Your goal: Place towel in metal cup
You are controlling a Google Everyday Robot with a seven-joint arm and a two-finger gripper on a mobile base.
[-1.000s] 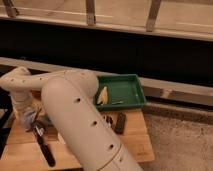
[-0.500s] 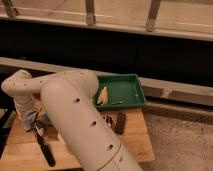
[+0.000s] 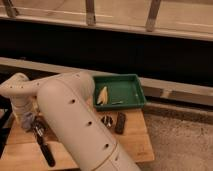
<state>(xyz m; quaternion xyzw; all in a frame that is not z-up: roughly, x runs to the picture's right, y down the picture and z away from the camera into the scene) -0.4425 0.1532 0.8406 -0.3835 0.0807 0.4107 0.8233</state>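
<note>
The pincer [image 3: 42,137] is found at lower left of the frame, low over the bench [image 3: 136,142]. Vs. a sec. ago the pincer has come down a little and the arm has shifted left. A little ground is judged to be gained on the task in that interval, and the grasp is not yet made.

The pincer is only part open. No cloth is seen betw. its fingers and nothing is held. Whether the tips touch the bench cannot be told.

Next out, the arm [image 3: 70,120] fills the centre and lower centre of the frame and hides much of the bench. The towel is prob. the greyish cloth beside the pincer, left of the arm.

Right of the arm, near frame centre, a small shiny item is taken to be the cup [image 3: 106,120], standing on the bench just beside a dark oblong thing [image 3: 120,122]. It is well apart from the pincer, w/ the arm between. Above these a green tray [image 3: 126,90] is set, w/ a pale yellowish item [image 3: 102,95] at its left end.
</note>
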